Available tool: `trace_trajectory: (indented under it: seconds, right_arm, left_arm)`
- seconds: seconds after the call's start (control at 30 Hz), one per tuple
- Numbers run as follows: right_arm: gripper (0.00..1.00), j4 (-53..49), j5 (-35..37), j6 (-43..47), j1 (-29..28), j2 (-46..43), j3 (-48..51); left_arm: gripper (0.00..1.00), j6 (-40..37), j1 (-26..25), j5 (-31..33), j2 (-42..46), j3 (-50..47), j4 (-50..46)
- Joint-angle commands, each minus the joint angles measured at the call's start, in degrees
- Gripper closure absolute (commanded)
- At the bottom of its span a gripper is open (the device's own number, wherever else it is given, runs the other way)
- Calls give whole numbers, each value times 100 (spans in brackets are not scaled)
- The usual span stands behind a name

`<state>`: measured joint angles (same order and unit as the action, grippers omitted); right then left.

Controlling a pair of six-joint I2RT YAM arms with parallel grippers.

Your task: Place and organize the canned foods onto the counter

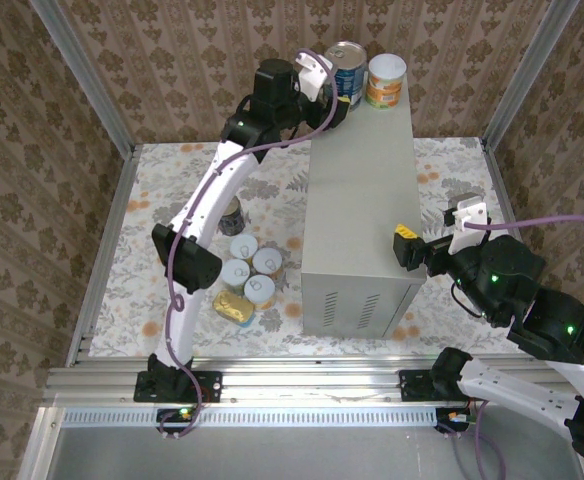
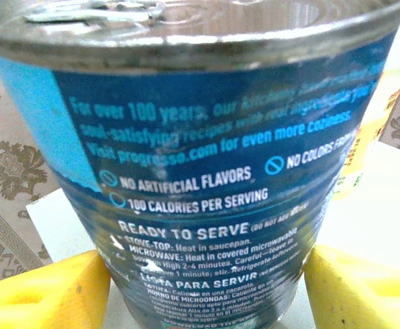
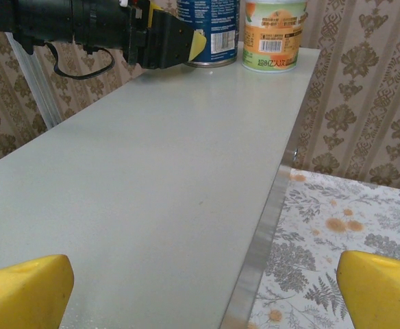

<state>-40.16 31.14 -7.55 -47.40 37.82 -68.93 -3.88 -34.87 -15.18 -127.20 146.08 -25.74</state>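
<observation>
The blue can (image 1: 347,70) is clamped by the left gripper (image 1: 334,82) at the worktop's (image 1: 357,190) far end, beside an orange can (image 1: 385,80). Six tins (image 1: 249,280) are left on the floor. The right gripper (image 1: 404,245) is held apart.

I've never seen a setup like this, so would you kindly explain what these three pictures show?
Two robot arms are bolted at a table's edge. One picture looks down from above; the other two come from cameras on each wrist. The left gripper has its yellow fingers on either side of a blue can standing on the grey counter, beside an orange can. The right gripper, open and empty, hovers at the counter's near end. More cans wait on the floral floor.
</observation>
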Motion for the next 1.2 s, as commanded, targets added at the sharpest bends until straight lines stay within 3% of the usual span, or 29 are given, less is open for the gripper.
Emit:
trace_trajectory:
  seconds: [0.0, 1.0, 1.17]
  right_arm:
    - [0, 16, 130, -14, 29, 4, 11]
    - [0, 94, 114, 70, 33, 230, -68]
    - [0, 104, 112, 70, 34, 227, -60]
  left_arm:
    - [27, 119, 112, 16, -127, 254, 57]
    - [24, 186, 156, -424, -438, 562, 148]
    - [14, 180, 173, -438, -381, 588, 126]
